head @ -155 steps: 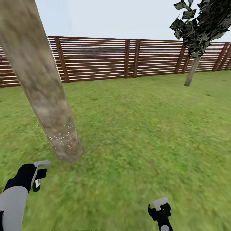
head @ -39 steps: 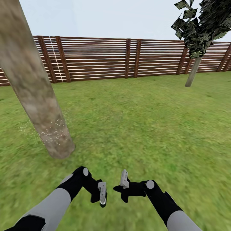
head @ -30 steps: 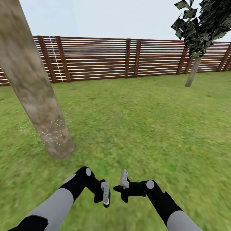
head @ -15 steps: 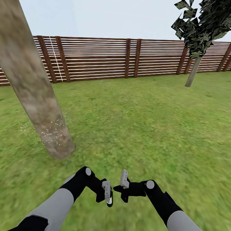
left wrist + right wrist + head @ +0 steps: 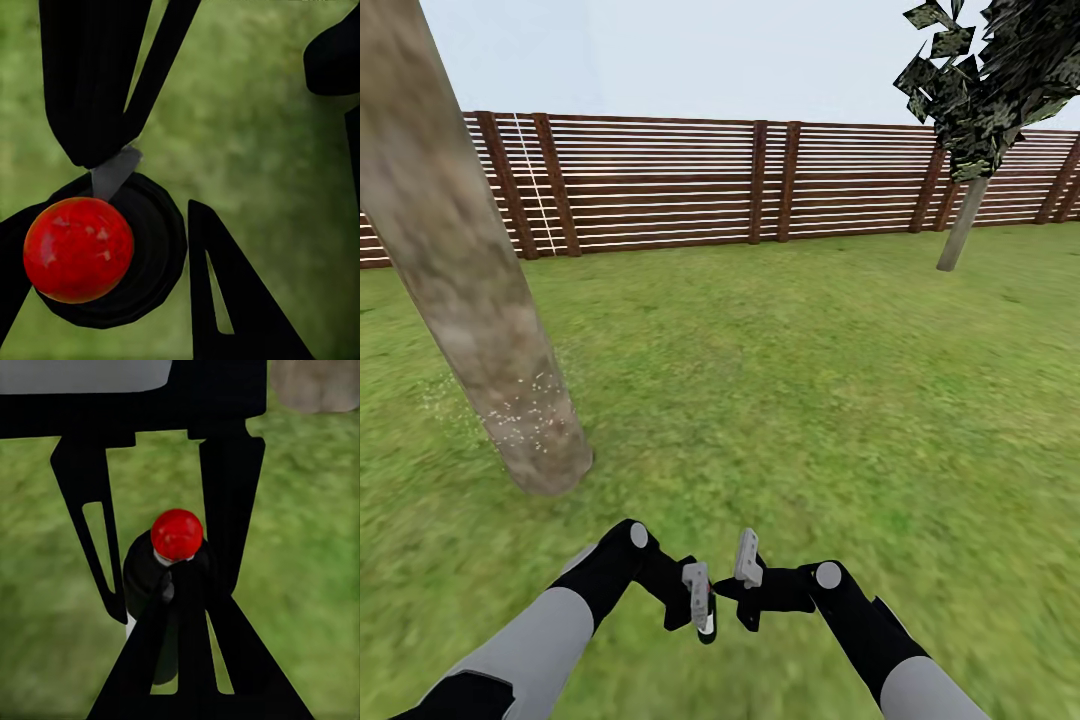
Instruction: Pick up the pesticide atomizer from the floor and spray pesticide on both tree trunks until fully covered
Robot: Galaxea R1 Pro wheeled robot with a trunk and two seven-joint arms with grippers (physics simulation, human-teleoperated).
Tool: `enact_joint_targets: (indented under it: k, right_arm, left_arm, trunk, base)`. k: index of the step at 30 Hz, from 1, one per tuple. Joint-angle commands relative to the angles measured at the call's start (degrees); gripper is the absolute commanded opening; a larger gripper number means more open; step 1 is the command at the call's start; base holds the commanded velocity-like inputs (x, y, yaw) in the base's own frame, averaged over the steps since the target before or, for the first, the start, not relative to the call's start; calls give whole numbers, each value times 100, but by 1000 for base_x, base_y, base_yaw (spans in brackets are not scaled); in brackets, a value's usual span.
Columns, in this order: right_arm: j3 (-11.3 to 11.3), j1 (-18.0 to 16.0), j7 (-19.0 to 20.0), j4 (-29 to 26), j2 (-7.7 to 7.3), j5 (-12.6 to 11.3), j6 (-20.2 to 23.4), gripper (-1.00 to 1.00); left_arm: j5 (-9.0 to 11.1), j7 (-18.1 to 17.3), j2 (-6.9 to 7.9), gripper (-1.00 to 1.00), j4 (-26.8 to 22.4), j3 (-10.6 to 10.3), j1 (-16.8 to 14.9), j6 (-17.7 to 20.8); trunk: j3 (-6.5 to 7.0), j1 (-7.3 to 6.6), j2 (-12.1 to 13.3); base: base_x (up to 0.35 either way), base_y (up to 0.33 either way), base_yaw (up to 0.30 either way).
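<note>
Atomizer (image 5: 174, 585) between left claw (image 5: 161, 607) fingers, over grass (image 5: 810, 400).

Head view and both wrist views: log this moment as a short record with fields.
near tree trunk: at left, bark bare higher up
pesticide: white specks on that trunk's lower part, a few on the grass beside it
far tree: at right by the fence; too far to tell any specks
atomizer: dark bottle with a red cap, sitting between the jaws of the left gripper
left gripper: low over the grass, facing the right one; grip unclear
right gripper: close to the left one; grip unclear
</note>
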Motion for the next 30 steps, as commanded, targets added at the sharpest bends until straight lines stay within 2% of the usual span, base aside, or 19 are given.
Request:
enact_joint_targets:
  k: [1, 5, 8, 9, 14, 17, 18, 19, 20, 22, 23, 24, 26, 27, 29, 30]
  right_arm:
    - [-7, -2, 3, -4, 2, 60, -51, -100]
    - [-7, -2, 3, -4, 2, 60, -51, -100]
    - [-5, -2, 3, -4, 2, 60, -51, -100]
    - [-6, 0, 3, -4, 2, 59, -51, -100]
    - [-7, -2, 3, -4, 2, 60, -51, -100]
    - [-6, 0, 3, 3, 2, 61, -51, -100]
    - [-7, 0, 3, 9, -7, 61, -51, 100]
    - [-7, 1, 3, 17, -13, 61, -51, 100]
    - [-7, -1, 3, 28, -19, 61, -51, 100]
    - [-9, 4, -9, 37, -36, 61, -55, 100]
    - [-14, 3, -28, 52, -48, 56, -65, 100]
    - [-29, 5, -44, 83, -54, 54, -75, 100]
    - [-51, 8, -352, 250, -86, 52, -89, 100]
    - [-55, 12, -790, 429, -169, 42, -92, 100]
    - [-58, 14, -2081, 1068, -304, 10, -94, 100]
    - [-59, 15, -2827, 1449, -327, -2, -107, 100]
  left_arm:
    - [-22, -10, -1, -100, -7, 2, -2, -41]
    - [102, -16, 29, -100, -7, 2, -2, -41]
    - [97, -18, 79, -100, -7, -6, -9, -46]
    - [84, -18, 140, -100, -7, -11, -10, -48]
    - [97, -18, 830, -100, -7, -15, -5, -50]
    - [98, -18, 1300, -100, 18, -9, 9, -57]
    - [103, -18, 1573, -100, 52, -8, 13, -77]
    - [107, -18, 1705, -100, 62, -7, 17, -104]
    - [116, -16, 1900, -100, 73, -7, 21, -171]
    - [115, 15, 2154, -100, 148, 11, 36, -233]
    - [115, 192, 2300, -100, 281, 107, 50, -241]
    - [115, 429, 2382, -100, 411, 222, 57, -238]
    - [115, 1324, 2457, -100, 888, 696, 65, -229]
    - [120, 1979, 2456, -100, 1226, 1002, 67, -227]
    - [185, 3444, 2424, -100, 1912, 1724, 68, -231]
    - [344, 4110, 2413, -100, 2249, 2123, 72, -254]
  trunk:
    - [-5, -1, -2]
    - [-5, -1, -2]
    - [-5, -1, -2]
    - [-5, -1, -2]
    - [-5, -1, -2]
    - [-5, -1, -2]
    - [-5, -1, -2]
    - [-5, -1, -2]
    - [-5, -1, -2]
    - [-5, -1, -2]
    - [-5, -1, -2]
    - [-5, -1, -2]
    - [-5, -1, -2]
    - [-5, -1, -2]
    - [-5, -1, -2]
    - [-5, -1, -2]
  base:
    - [0, 0, 0]
    - [0, 0, 0]
    - [0, 0, 0]
    - [0, 0, 0]
    - [0, 0, 0]
    - [0, 0, 0]
    - [0, 0, 0]
    - [0, 0, 0]
    - [0, 0, 0]
    - [0, 0, 0]
    - [0, 0, 0]
    - [0, 0, 0]
    - [0, 0, 0]
    - [0, 0, 0]
    - [0, 0, 0]
    - [0, 0, 0]
